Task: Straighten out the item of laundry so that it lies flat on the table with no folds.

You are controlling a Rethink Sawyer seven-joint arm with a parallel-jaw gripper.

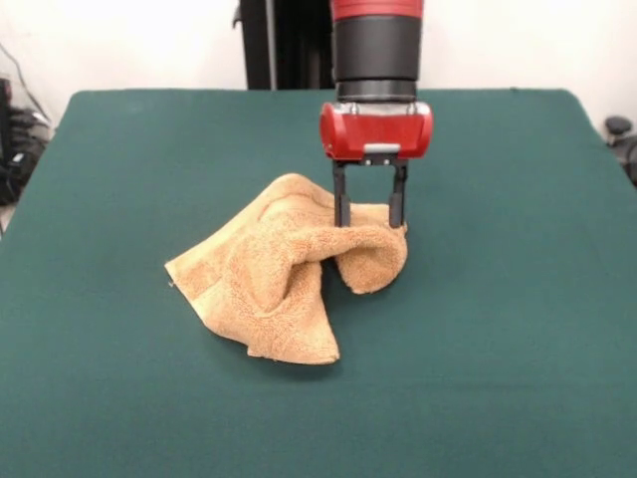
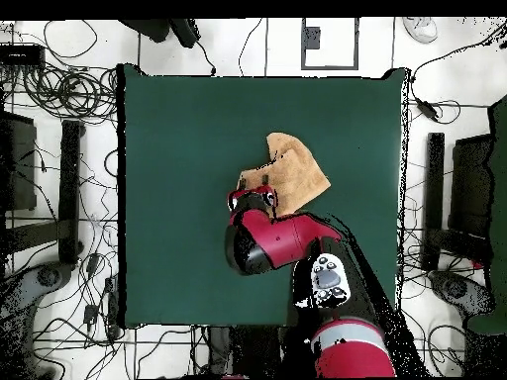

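The tan-orange towel (image 1: 279,269) lies crumpled near the middle of the green table (image 1: 498,349), with raised folds and a rolled hump at its right end. My gripper (image 1: 369,224) hangs tilted over that right end. Its two black fingers (image 1: 340,199) are spread apart, and their tips reach the top of the towel's hump. In the overhead view the towel (image 2: 297,170) sits right of the table's (image 2: 168,198) centre. The gripper (image 2: 255,198) and the red arm cover the towel's lower left edge. No care tag shows.
The robot's black pedestal (image 1: 284,45) stands at the table's far edge. In the overhead view, cables (image 2: 69,94) and dark stands (image 2: 69,188) surround the table on the floor. Green cloth shows on all sides of the towel.
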